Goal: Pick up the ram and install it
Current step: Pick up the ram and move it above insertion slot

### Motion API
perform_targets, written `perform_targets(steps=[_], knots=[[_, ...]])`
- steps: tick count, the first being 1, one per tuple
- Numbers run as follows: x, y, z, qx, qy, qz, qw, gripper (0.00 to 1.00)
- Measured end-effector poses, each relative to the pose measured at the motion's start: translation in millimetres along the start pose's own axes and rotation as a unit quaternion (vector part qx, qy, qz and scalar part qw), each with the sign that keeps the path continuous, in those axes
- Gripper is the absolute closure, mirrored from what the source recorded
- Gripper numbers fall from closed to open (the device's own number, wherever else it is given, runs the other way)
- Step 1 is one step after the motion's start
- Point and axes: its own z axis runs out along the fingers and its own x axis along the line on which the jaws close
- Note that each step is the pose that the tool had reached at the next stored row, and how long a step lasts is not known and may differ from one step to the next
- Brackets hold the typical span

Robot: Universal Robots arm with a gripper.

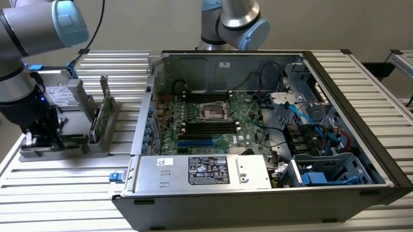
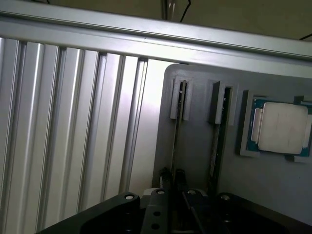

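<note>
In the wrist view the ram (image 2: pixel 176 122) stands on edge in a slot of the grey holder tray (image 2: pixel 195 161), near the tray's border. A second stick (image 2: pixel 217 131) stands in the slot beside it. My gripper (image 2: pixel 173 178) sits low over the first stick, its two dark fingers (image 2: pixel 165 176) pressed close on either side of the stick's edge. In the exterior view the gripper (image 1: pixel 40 140) hangs down into the tray (image 1: pixel 71 145) at the exterior view's left, and the stick between its fingers is hidden by the gripper body.
A square silver processor (image 2: pixel 282 126) lies in a pocket of the tray. Upright green boards (image 1: pixel 98 121) stand on the tray's side towards the open computer case (image 1: pixel 258 121). The motherboard's dark memory slots (image 1: pixel 210 126) lie inside. Ribbed aluminium table (image 2: pixel 63 136) surrounds the tray.
</note>
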Motion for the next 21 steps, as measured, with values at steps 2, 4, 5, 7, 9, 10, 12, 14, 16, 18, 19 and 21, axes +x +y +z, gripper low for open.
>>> perform_targets(steps=[2, 4, 5, 7, 9, 10, 12, 14, 16, 18, 19, 21], knots=[[0.1, -0.1, -1.8, 0.0, 0.0, 0.0, 1.0, 0.86], [0.1, -0.2, -3.7, -0.0001, 0.0, 0.0, 1.0, 0.86], [0.2, -0.3, -4.7, 0.0, 0.0, 0.0, 1.0, 0.86], [0.3, -0.5, -6.7, -0.0001, 0.0, 0.001, 1.0, 0.86], [0.4, -0.7, -8.7, -0.0001, 0.0, 0.001, 1.0, 0.86], [0.5, -0.8, -9.8, -0.0001, 0.0, 0.001, 1.0, 0.86], [0.6, -1.0, -11.9, -0.0001, 0.0, 0.001, 1.0, 0.86], [0.7, -1.2, -14.2, -0.0001, 0.0, 0.002, 1.0, 0.86], [0.8, -1.4, -16.6, -0.0001, 0.0, 0.002, 1.0, 0.86], [1.0, -1.7, -20.5, -0.0001, -0.0001, 0.003, 1.0, 0.86], [1.1, -1.8, -22.9, -0.0001, -0.0001, 0.003, 1.0, 0.86], [1.2, -1.9, -27.8, -0.0001, -0.0001, 0.003, 1.0, 0.86]])
